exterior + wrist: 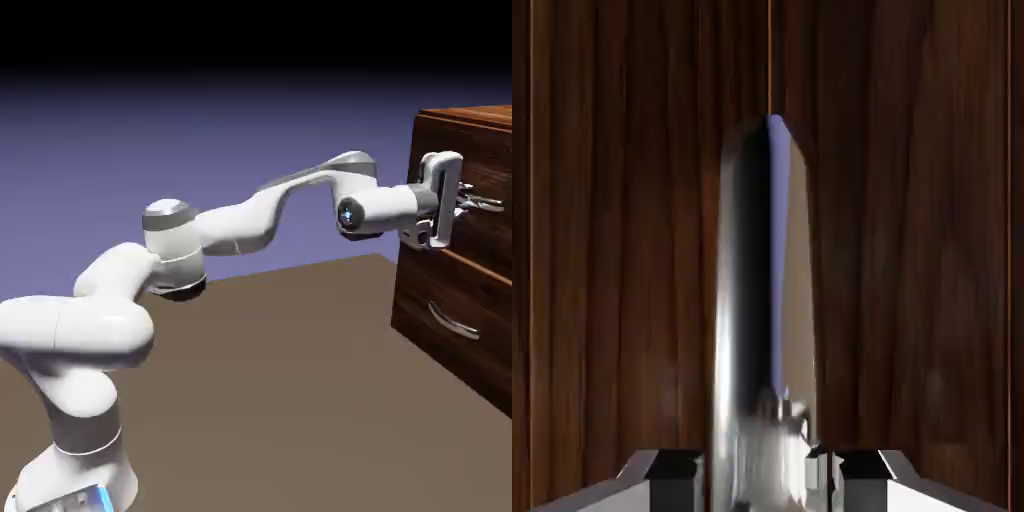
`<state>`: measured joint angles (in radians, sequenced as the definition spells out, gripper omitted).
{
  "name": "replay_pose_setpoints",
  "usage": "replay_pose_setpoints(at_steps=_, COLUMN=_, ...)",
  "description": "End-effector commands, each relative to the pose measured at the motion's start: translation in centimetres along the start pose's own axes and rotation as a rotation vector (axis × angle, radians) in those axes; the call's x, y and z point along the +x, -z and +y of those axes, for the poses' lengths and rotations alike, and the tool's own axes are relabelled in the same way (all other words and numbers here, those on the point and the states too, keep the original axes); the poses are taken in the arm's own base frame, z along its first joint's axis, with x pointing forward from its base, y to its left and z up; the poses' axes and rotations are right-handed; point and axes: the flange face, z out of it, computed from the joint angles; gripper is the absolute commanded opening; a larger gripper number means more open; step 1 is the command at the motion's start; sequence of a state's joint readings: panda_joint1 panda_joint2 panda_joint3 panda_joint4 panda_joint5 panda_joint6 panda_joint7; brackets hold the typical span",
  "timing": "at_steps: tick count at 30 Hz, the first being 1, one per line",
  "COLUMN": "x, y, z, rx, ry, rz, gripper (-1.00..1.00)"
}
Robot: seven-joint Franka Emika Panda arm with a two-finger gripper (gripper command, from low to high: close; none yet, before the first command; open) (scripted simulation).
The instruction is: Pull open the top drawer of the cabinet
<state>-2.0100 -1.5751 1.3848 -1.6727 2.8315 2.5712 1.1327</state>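
- Cabinet (470,250): dark reddish-brown wood-grain box standing at the right edge of the table (290,380), in the exterior view; two drawer fronts are stacked on the face turned toward the arm.
- Top drawer (490,160): the upper front, at the height of the hand; its front looks level with the cabinet face, though a small gap cannot be ruled out.
- Top handle (482,203): curved silver bar on the upper front. In the hand view it appears as a bright upright bar (762,320) running through the middle of the frame against the wood.
- Gripper (462,203): held level at the upper front, with the handle between its fingers. In the hand view the two grey fingertips (672,470) sit just beside the bar on either side; whether they press on it cannot be told.
- Lower drawer (450,310): identical front beneath, with its own silver handle (452,321), well apart from the hand.
- Arm (240,225): white, reaching from the lower left across the table to the cabinet.
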Motion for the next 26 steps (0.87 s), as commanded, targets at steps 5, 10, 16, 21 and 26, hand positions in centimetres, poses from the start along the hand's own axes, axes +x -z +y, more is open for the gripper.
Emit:
replay_pose_setpoints(at_steps=5, x=0.0, y=4.1, z=0.0, rx=-0.001, ry=0.0, rz=0.001, gripper=-1.0)
replay_pose_setpoints(at_steps=10, x=0.0, y=8.7, z=0.0, rx=-0.001, ry=0.0, rz=0.001, gripper=-1.0)
replay_pose_setpoints(at_steps=16, x=0.0, y=14.8, z=0.0, rx=-0.001, ry=0.0, rz=0.001, gripper=-1.0)
replay_pose_setpoints(at_steps=21, x=0.0, y=20.3, z=0.0, rx=-0.001, ry=0.0, rz=0.001, gripper=-1.0)
replay_pose_setpoints(at_steps=26, x=-0.1, y=23.8, z=0.0, rx=0.0, ry=0.001, rz=0.0, gripper=1.0)
